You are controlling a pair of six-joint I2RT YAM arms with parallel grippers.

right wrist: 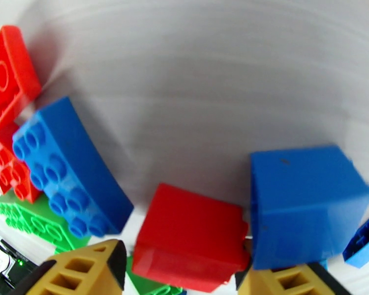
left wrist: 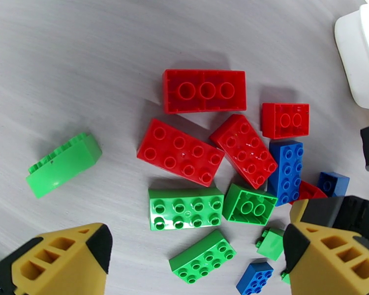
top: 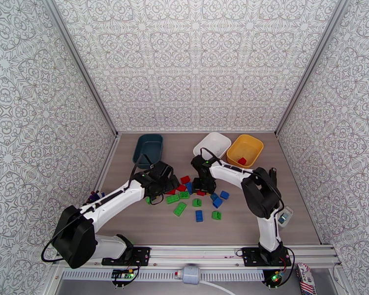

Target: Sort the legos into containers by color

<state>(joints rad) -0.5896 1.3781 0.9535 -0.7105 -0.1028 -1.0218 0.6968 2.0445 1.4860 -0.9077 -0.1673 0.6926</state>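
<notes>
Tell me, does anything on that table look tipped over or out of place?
Yes. A long red brick and a small green brick lie upside down, hollows up. Another, a long green brick, lies on its side, apart from the rest.

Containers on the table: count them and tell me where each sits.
3. The dark teal tub sits far left, the white tub far centre, the yellow tub just right of it, holding one red brick.
</notes>
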